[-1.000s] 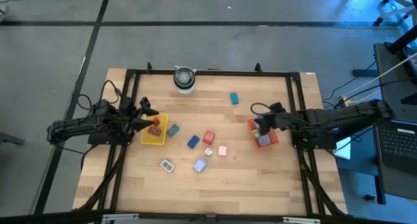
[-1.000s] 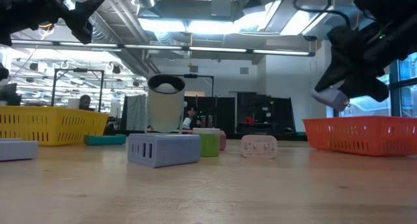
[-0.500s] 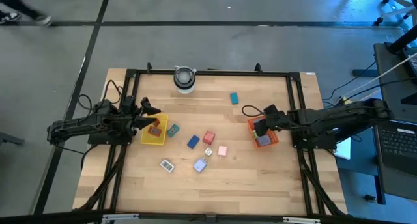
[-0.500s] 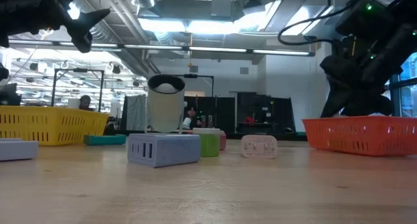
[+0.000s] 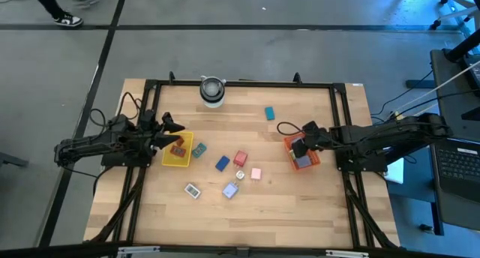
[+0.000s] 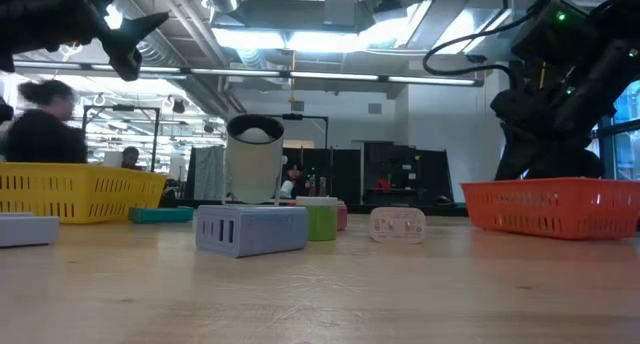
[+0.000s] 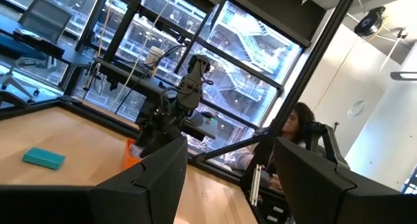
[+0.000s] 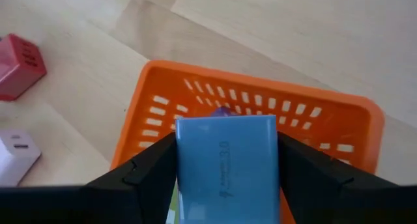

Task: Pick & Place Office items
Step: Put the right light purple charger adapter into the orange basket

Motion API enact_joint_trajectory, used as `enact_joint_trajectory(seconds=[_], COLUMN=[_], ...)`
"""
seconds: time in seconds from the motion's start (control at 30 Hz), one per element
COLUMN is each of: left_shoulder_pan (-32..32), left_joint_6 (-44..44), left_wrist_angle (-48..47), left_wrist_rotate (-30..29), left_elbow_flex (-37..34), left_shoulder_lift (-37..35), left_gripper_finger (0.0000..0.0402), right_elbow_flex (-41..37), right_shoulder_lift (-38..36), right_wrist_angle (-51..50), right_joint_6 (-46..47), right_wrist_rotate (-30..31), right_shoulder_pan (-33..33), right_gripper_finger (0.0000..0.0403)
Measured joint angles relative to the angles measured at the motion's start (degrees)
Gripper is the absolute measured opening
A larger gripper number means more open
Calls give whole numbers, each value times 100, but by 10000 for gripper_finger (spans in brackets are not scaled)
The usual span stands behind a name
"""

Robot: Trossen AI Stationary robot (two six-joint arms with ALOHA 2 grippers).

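A pale wooden plank table [image 5: 300,213] carried two square mesh-walled plastic baskets, a yellow basket [image 5: 177,160] on the left and an orange basket [image 5: 309,162] on the right. Small blocky stationery pieces lay scattered between them: a teal block [image 5: 269,113], a red block [image 5: 240,159], a blue block [image 5: 222,163], a pink block [image 5: 256,174], a lavender block [image 5: 230,190] and a white block [image 5: 193,190]. A round grey-white cylinder [image 5: 212,91] stood at the far edge. The right gripper [image 8: 227,168] hung low over the orange basket, its two dark fingers pressed against the sides of a smooth light-blue rectangular block [image 8: 227,164], grasping it. The left gripper [image 5: 171,134] hovered by the yellow basket with fingers spread apart, holding nothing.
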Motion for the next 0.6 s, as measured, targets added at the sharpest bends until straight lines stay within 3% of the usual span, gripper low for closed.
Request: enact_joint_trajectory(seconds=[0.37, 0.6], left_shoulder_pan=[0, 0], left_joint_6=[96, 132], left_wrist_angle=[-187, -420], left_wrist_rotate=[237, 295], left_elbow_flex=[367, 423], left_shoulder_lift=[1, 0], left_gripper_finger=[224, 224], right_elbow_flex=[0, 0], right_shoulder_lift=[7, 7], right_wrist_angle=[147, 341], right_joint_6=[-377, -419], right_wrist_rotate=[-110, -203], right_shoulder_pan=[0, -2], right_gripper_finger=[241, 275])
